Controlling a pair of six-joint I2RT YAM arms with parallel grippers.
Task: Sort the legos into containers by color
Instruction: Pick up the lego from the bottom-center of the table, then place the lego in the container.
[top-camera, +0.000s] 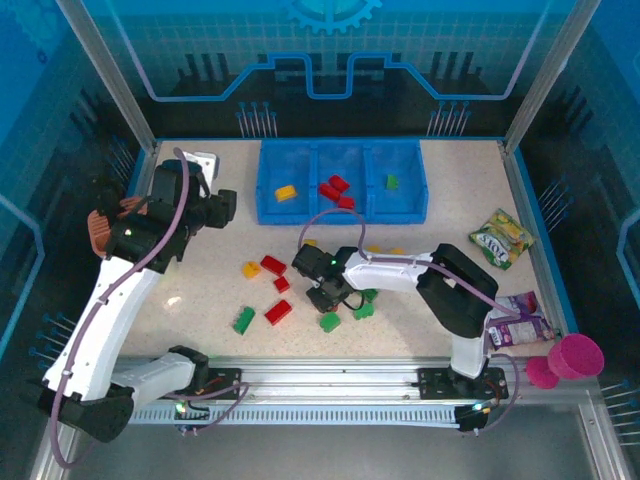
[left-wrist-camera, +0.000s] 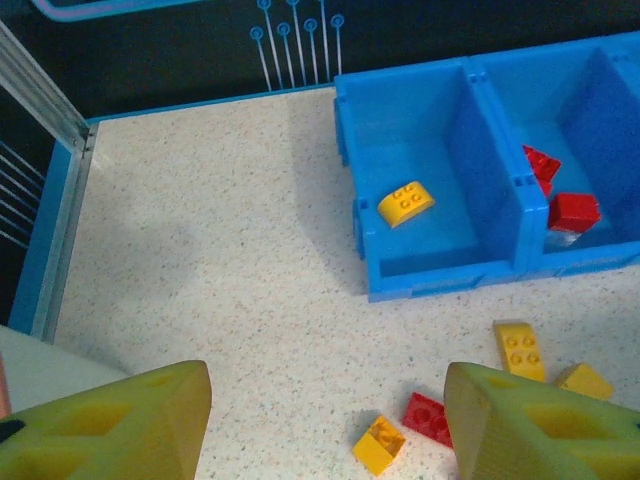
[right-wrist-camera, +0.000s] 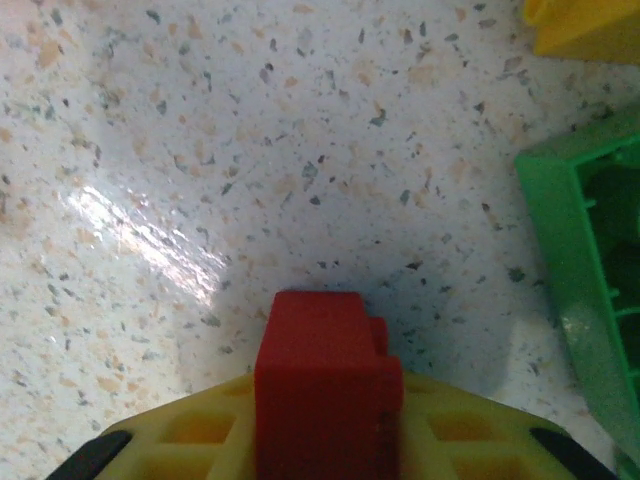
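The blue tray (top-camera: 263, 178) stands at the back centre. Its left compartment holds a yellow brick (left-wrist-camera: 406, 203), the middle one red bricks (top-camera: 335, 190), the right one a green brick (top-camera: 392, 182). My right gripper (top-camera: 322, 293) is low over the table, closing on a red brick (right-wrist-camera: 328, 385) between its yellow fingers (right-wrist-camera: 190, 440). A green brick (right-wrist-camera: 585, 290) lies just right of it. My left gripper (left-wrist-camera: 330, 420) hangs open and empty above the table, left of the tray. Below it lie a yellow brick (left-wrist-camera: 378, 445) and a red brick (left-wrist-camera: 430, 418). More loose bricks, red (top-camera: 279, 312) and green (top-camera: 244, 320), are scattered mid-table.
Two snack packets (top-camera: 502, 238) (top-camera: 515, 320) lie at the right side. A magenta cup (top-camera: 575, 355) sits at the right front corner. A salmon-pink holder (top-camera: 103, 225) is at the left edge. Metal frame posts ring the table.
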